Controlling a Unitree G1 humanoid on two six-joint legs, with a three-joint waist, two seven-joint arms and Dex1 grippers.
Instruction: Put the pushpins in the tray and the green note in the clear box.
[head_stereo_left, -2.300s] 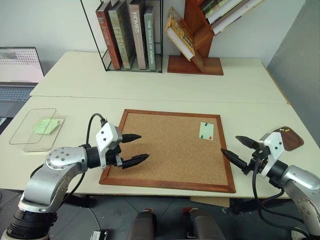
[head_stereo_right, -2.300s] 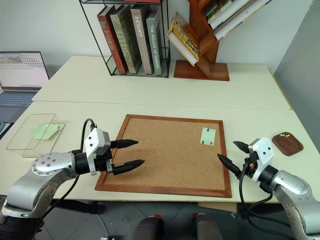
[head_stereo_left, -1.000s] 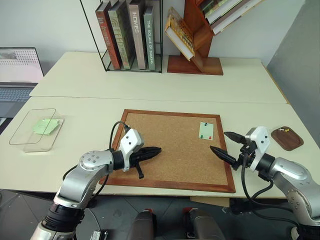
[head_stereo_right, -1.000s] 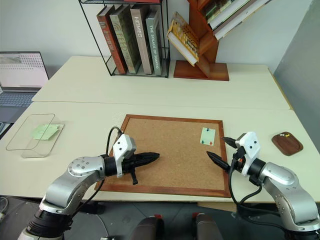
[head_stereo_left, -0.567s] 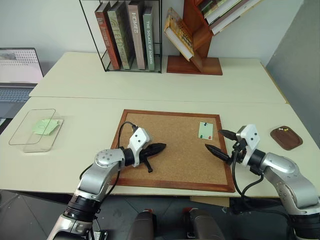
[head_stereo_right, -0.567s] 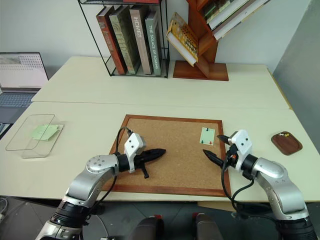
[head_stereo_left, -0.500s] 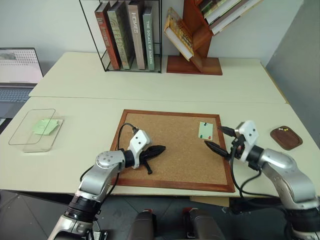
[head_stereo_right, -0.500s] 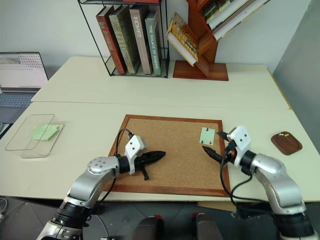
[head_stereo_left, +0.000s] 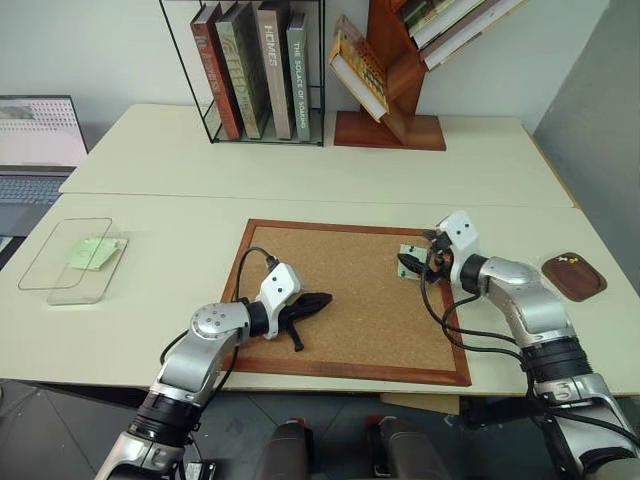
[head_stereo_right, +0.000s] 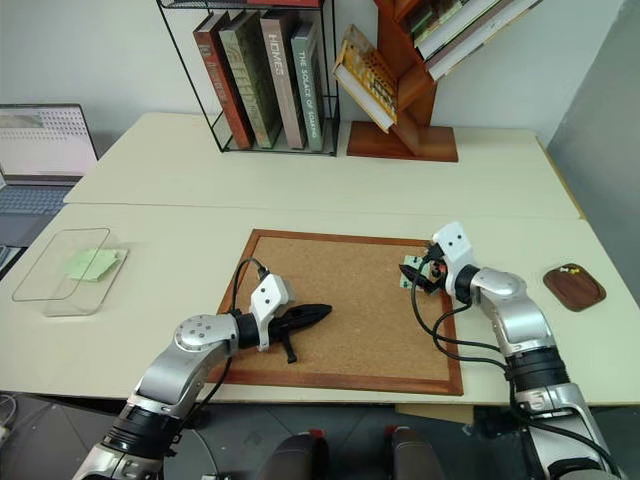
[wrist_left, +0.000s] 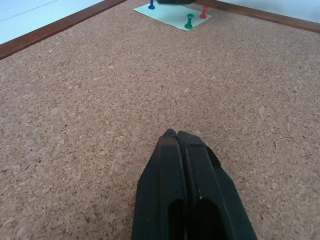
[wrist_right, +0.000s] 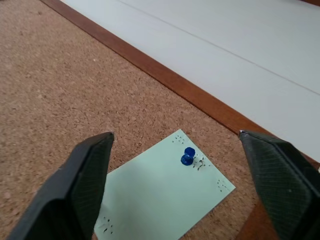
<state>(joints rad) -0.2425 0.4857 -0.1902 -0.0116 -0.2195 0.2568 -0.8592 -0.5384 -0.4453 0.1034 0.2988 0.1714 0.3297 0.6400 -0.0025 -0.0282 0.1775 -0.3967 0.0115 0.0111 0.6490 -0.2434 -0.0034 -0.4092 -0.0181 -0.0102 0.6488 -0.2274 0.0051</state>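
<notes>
Clear box (head_stereo_left: 68, 258) near the table's left edge, a green sheet inside. Left gripper (wrist_left: 176, 134), jaws together, resting on the corkboard (head_stereo_left: 340, 300). Green note (wrist_right: 160, 195) pinned at the board's far right corner by a blue pin (wrist_right: 187, 156), red and green pins (wrist_left: 195, 18) too. Right gripper (wrist_right: 175, 142) hovering, jaws apart, straddling the blue pin. Best to centre, close gently, pull straight up. Tray (head_stereo_left: 571, 276) at the right edge.
</notes>
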